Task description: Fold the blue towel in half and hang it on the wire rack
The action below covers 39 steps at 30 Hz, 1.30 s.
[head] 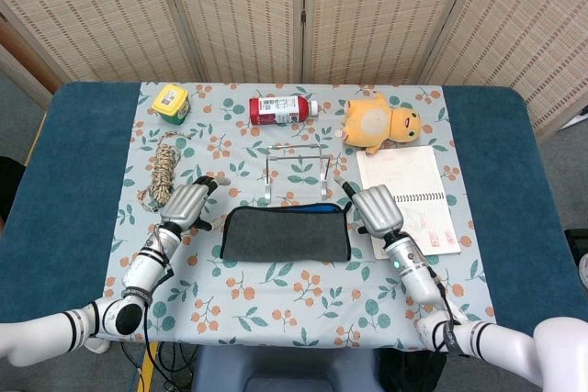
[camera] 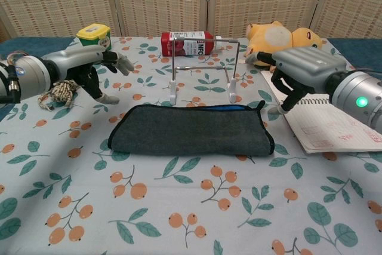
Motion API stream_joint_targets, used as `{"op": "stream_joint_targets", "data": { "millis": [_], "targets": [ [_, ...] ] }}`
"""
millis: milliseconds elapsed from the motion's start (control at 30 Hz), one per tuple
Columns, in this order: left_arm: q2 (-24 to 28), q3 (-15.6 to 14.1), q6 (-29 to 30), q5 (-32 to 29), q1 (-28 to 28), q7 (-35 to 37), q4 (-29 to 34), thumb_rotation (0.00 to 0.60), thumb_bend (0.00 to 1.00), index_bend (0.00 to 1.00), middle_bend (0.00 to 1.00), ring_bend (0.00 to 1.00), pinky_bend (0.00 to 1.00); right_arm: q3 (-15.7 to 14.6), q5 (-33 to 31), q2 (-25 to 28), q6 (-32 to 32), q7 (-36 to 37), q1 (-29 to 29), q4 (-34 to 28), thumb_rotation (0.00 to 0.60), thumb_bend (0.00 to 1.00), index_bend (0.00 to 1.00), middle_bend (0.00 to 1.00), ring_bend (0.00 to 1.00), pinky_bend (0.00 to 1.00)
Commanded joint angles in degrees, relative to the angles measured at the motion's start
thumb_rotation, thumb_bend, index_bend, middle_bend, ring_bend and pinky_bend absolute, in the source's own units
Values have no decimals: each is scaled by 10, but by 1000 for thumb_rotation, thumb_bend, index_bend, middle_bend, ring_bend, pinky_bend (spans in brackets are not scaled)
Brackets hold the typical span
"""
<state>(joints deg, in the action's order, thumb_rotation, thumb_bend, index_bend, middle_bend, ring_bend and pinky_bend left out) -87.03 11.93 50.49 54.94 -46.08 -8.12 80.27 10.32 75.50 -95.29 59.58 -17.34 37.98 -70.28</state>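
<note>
Left hand (camera: 89,67) mid-left of chest view, fingers spread, holding nothing, clear of towel edge. Right hand (camera: 298,67) mid-right, fingers apart, empty, above notebook (camera: 328,126) corner. Between them, centre of frame: folded blue towel (camera: 191,129) flat on floral tablecloth (camera: 179,207), just in front of wire rack (camera: 203,67). Behind rack: red bottle (camera: 188,43) lying down. Upper right: yellow plush toy (camera: 280,40). Upper left: yellow-lidded jar (camera: 94,36), rope coil (head: 163,172).

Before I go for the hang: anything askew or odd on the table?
The red bottle lies on its side behind the wire rack, and the plush toy is tipped over. The blue towel lies folded flat, its right corner slightly peaked. Nothing spilled.
</note>
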Motion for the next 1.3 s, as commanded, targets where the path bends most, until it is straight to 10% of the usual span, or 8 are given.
{"op": "stream_joint_targets", "data": {
  "millis": [33, 500, 1300],
  "targets": [
    [28, -4, 32, 8, 21, -11, 37, 600, 251, 205, 205, 161, 445, -16, 34, 33, 18, 17, -8, -27, 600, 161, 240, 732, 697, 923],
    [106, -47, 145, 81, 95, -60, 136, 600, 250, 212, 205, 160, 379, -84, 174, 99, 80, 94, -20, -32, 600, 202, 393, 589, 534, 813],
    [157, -65, 191, 147, 154, -67, 213, 600, 251, 212, 204, 152, 361, -120, 254, -17, 86, 199, 26, 188, 600, 18, 455, 447, 300, 534]
  ]
}}
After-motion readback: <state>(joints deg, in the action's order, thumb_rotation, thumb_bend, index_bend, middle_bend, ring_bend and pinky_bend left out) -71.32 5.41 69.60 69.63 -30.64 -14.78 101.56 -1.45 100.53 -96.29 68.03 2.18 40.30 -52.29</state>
